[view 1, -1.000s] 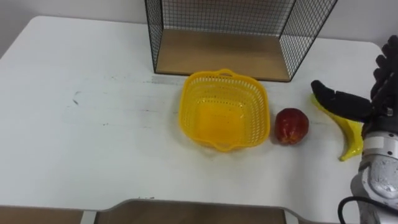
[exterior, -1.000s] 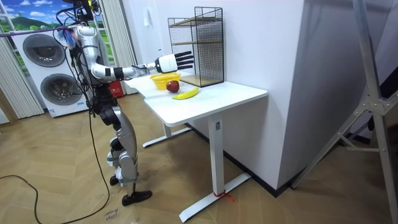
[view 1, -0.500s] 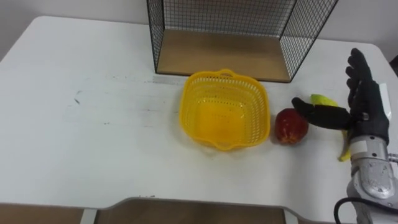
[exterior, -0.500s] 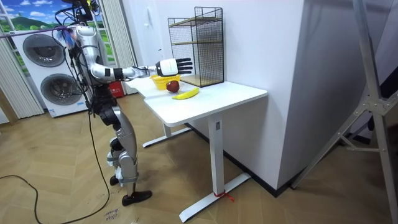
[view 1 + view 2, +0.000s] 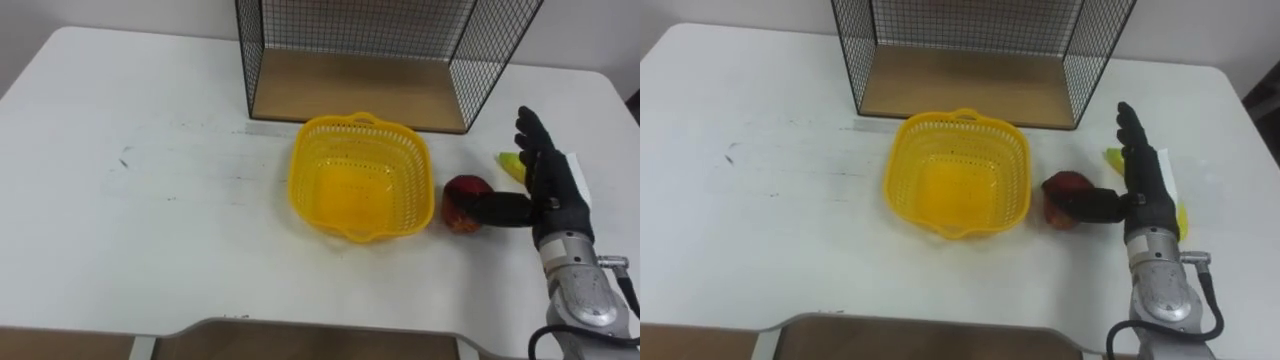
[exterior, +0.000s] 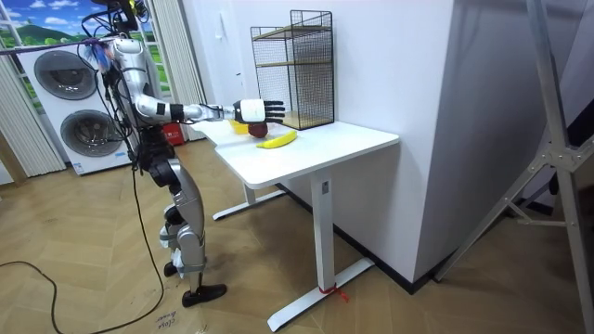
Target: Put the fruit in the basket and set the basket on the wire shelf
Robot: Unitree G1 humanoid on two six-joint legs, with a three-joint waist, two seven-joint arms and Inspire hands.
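A yellow plastic basket (image 5: 362,176) stands empty on the white table (image 5: 150,210), just in front of the black wire shelf (image 5: 370,40) with its wooden floor. A red apple (image 5: 458,190) lies right beside the basket's right wall. My right hand (image 5: 552,195) is open next to the apple on its right, fingers straight and pointing away from me, thumb stretched left across the apple's front. The yellow banana (image 5: 510,164) lies behind the hand, mostly hidden; in the room view the banana (image 6: 277,139) lies whole near the table's edge.
The table's left half is bare, with a few faint dark marks (image 5: 122,157). In the room view I stand at the table's end at the room view's left, right arm held out over it. Washing machines (image 6: 79,130) stand behind me.
My right hand has moved left and down from over the banana to the apple. Its thumb now lies across the apple and the hand covers most of the banana.
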